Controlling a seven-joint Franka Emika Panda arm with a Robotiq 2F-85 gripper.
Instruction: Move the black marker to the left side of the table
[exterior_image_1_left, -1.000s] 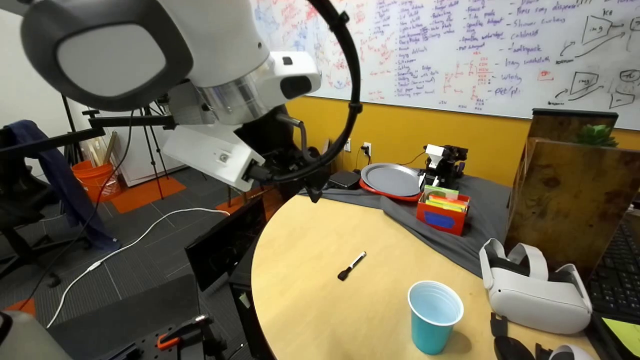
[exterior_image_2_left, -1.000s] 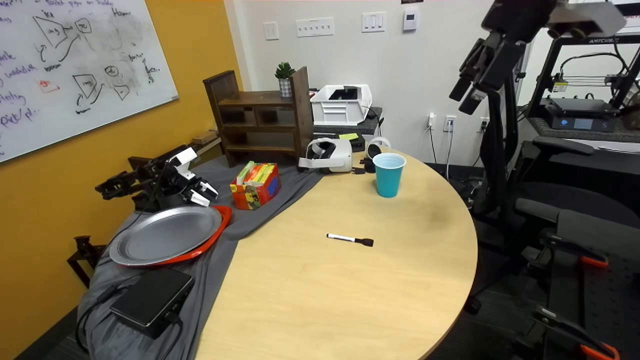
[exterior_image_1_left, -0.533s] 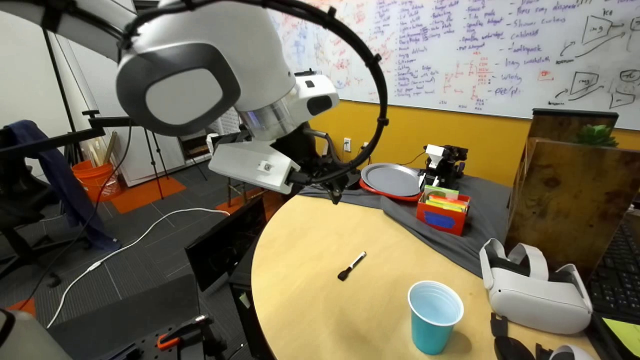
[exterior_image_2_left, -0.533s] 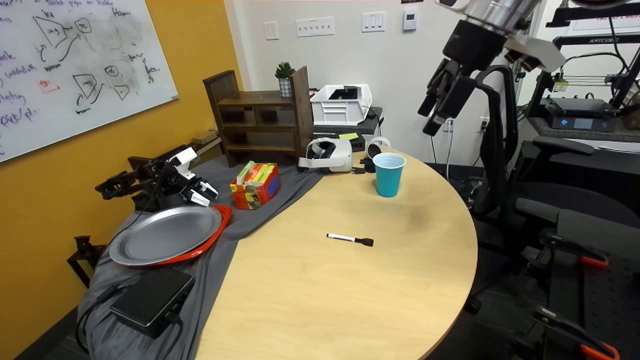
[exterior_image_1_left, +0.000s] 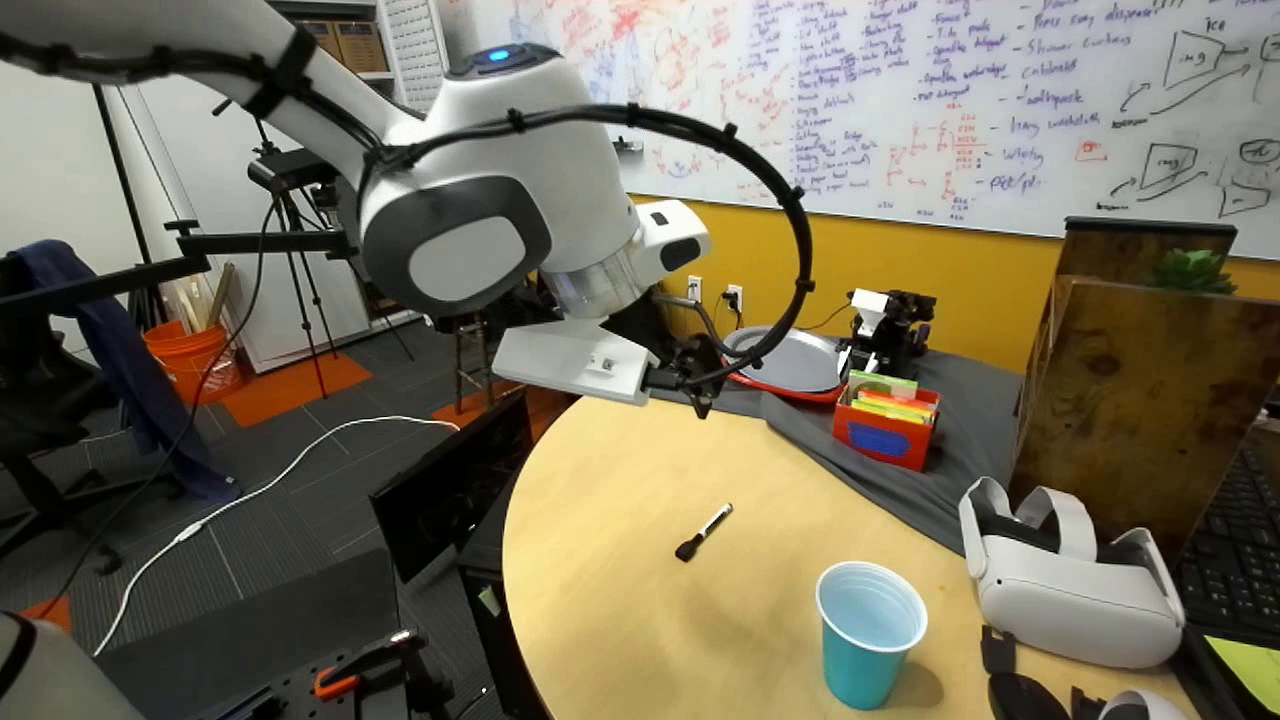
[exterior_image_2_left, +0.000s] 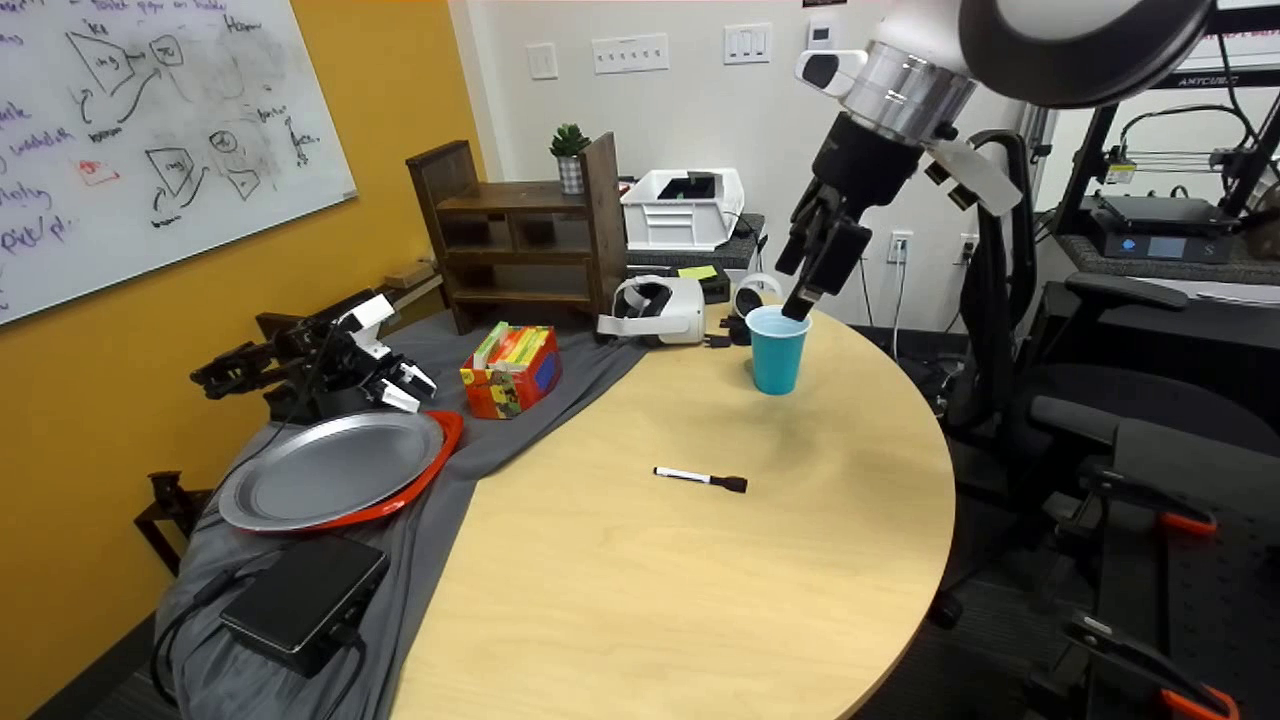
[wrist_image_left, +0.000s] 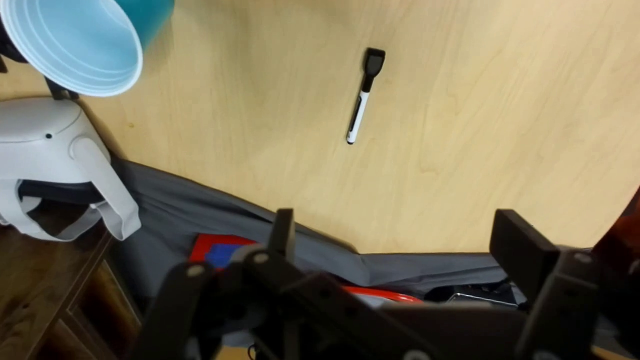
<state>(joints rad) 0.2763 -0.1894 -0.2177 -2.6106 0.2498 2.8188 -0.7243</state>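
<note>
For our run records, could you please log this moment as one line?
gripper: open, empty, in the air | marker: lying on table | blue cup: upright on table | grasp: not yet made

Beyond the far edge of the round table (exterior_image_1_left: 590, 530), in an exterior view, a mustard-yellow wall (exterior_image_1_left: 965, 290) carries a whiteboard (exterior_image_1_left: 850, 110) covered in purple, red and black writing. Past the left edge spreads dark grey carpet (exterior_image_1_left: 300, 530) with orange patches (exterior_image_1_left: 297, 388); a black chair (exterior_image_1_left: 30, 425) and an orange bucket (exterior_image_1_left: 195, 362) stand there. In an exterior view, a white wall (exterior_image_2_left: 660, 120) with pale switch plates (exterior_image_2_left: 630, 54) rises behind the far edge, and a black office chair (exterior_image_2_left: 1160, 395) sits off the right edge.
</note>
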